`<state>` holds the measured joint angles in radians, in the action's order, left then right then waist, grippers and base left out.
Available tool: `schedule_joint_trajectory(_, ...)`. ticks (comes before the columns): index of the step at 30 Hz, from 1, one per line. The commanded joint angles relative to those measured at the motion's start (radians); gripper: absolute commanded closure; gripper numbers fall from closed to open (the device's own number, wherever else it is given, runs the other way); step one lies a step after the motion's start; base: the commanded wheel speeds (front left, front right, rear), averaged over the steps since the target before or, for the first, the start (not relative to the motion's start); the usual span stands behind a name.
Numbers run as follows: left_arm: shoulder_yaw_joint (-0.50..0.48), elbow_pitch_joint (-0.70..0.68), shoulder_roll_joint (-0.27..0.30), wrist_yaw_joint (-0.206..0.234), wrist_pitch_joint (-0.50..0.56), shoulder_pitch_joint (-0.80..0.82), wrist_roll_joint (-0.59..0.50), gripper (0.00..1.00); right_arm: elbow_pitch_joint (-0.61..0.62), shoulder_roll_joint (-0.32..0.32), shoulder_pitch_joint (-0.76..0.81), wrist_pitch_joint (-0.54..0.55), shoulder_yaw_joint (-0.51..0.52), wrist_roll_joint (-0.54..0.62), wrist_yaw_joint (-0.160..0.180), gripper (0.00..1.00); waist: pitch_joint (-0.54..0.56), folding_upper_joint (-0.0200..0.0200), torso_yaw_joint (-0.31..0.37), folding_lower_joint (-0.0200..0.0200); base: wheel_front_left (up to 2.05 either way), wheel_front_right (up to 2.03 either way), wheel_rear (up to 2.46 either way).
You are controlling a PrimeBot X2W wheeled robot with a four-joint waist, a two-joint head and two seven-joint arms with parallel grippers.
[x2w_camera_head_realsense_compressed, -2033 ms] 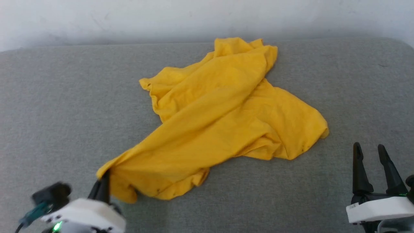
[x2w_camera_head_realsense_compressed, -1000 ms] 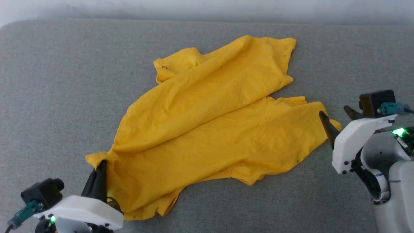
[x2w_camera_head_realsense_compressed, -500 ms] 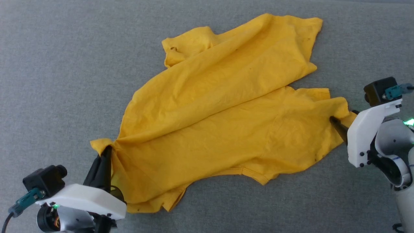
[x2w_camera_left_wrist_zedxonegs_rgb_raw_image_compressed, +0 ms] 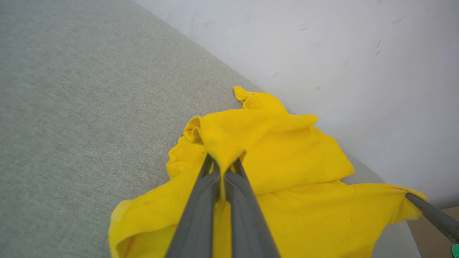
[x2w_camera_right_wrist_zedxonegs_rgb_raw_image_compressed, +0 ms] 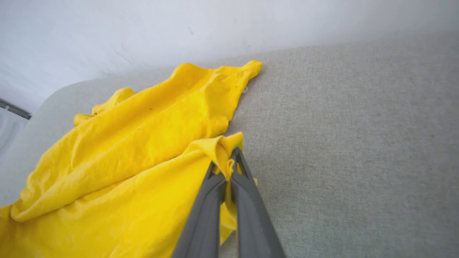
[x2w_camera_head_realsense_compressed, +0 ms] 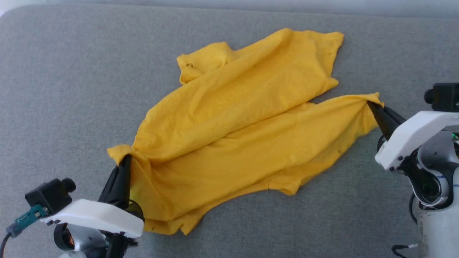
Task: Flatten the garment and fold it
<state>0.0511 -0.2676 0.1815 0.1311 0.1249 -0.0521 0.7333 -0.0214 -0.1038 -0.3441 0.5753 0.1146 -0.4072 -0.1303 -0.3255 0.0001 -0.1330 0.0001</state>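
Observation:
The mustard-yellow garment [x2w_camera_head_realsense_compressed: 236,114] lies crumpled on the grey cushioned surface [x2w_camera_head_realsense_compressed: 64,89], plain side up with no print showing. My left gripper [x2w_camera_head_realsense_compressed: 126,159] is shut on its lower-left corner, lifting a bunch of cloth [x2w_camera_left_wrist_zedxonegs_rgb_raw_image_compressed: 218,143]. My right gripper [x2w_camera_head_realsense_compressed: 371,104] is shut on the right corner, with cloth [x2w_camera_right_wrist_zedxonegs_rgb_raw_image_compressed: 222,150] pinched between the dark fingers [x2w_camera_right_wrist_zedxonegs_rgb_raw_image_compressed: 247,193]. The fabric between both grippers is pulled into long diagonal folds. The right gripper's finger [x2w_camera_left_wrist_zedxonegs_rgb_raw_image_compressed: 430,215] also shows at the left wrist view's lower right.
A pale wall [x2w_camera_left_wrist_zedxonegs_rgb_raw_image_compressed: 322,43] runs along the far edge of the grey surface [x2w_camera_right_wrist_zedxonegs_rgb_raw_image_compressed: 358,125]. Bare grey surface lies to the left of the garment and in front of it.
My right gripper reached in from the right, closed on the garment's right corner and lifted it. The left gripper kept its hold. The head camera shifted, so the whole picture moved.

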Motion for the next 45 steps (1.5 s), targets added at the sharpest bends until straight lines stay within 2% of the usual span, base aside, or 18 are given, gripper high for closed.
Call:
schedule_joint_trajectory(1, -0.005, -0.015, -0.008, -0.015, 0.005, 0.028, 0.021, 1.0, 0.025, 0.022, -0.002, -0.029, 0.023, -0.022, 0.0, 1.0, 0.063, -0.0001, 0.038, -0.0001, 0.0, 0.0, 0.0)
schedule_joint_trajectory(5, -0.012, -0.051, -0.001, -0.018, 0.03, 0.075, 0.046, 1.0, 0.099, 0.049, -0.021, -0.073, 0.041, -0.073, 0.0, 1.0, 0.127, -0.0001, 0.068, -0.0001, 0.0, 0.0, 0.0)
schedule_joint_trajectory(11, -0.01, -0.085, 0.022, -0.006, 0.091, 0.195, 0.061, 1.0, 0.189, 0.053, -0.09, -0.134, 0.02, -0.131, 0.0, 1.0, 0.204, -0.0001, 0.106, -0.0001, 0.0, 0.0, 0.0)
schedule_joint_trajectory(16, 0.004, -0.087, 0.055, 0.011, 0.18, 0.395, 0.068, 1.0, 0.236, 0.053, -0.211, -0.161, -0.004, -0.131, 0.0, 1.0, 0.26, -0.0001, 0.136, -0.0001, 0.0, 0.0, 0.0)
schedule_joint_trajectory(21, 0.024, -0.004, 0.054, 0.045, 0.271, 0.605, 0.094, 1.0, 0.224, 0.053, -0.351, -0.129, -0.016, -0.088, 0.0, 1.0, 0.294, -0.0001, 0.153, -0.0001, 0.0, 0.0, 0.0)
schedule_joint_trajectory(27, 0.057, 0.18, 0.066, 0.071, 0.363, 0.818, 0.092, 1.0, 0.126, 0.053, -0.503, -0.074, -0.015, -0.049, 0.0, 1.0, 0.312, -0.0001, 0.172, -0.0001, 0.0, 0.0, 0.0)
schedule_joint_trajectory(33, 0.115, 0.333, 0.085, 0.089, 0.435, 0.926, 0.051, 1.0, -0.029, 0.054, -0.599, -0.018, -0.036, 0.025, 0.0, 1.0, 0.286, -0.0001, 0.202, -0.0001, 0.0, 0.0, 0.0)
schedule_joint_trajectory(38, 0.13, 0.416, 0.119, 0.103, 0.427, 1.035, -0.012, 1.0, -0.156, 0.054, -0.696, -0.026, -0.059, 0.088, 0.0, 1.0, 0.187, -0.0001, 0.227, -0.0001, 0.0, 0.0, 0.0)
schedule_joint_trajectory(43, 0.148, 0.485, 0.18, 0.087, 0.371, 1.199, -0.109, 1.0, -0.273, 0.054, -0.848, -0.091, -0.065, 0.179, 0.0, 1.0, 0.037, -0.0001, 0.236, -0.0001, 0.0, 0.0, 0.0)
schedule_joint_trajectory(45, 0.133, 0.514, 0.186, 0.077, 0.323, 1.275, -0.123, 1.0, -0.316, 0.054, -0.924, -0.129, -0.061, 0.224, 0.0, 1.0, -0.024, -0.0001, 0.234, -0.0001, 0.0, 0.0, 0.0)
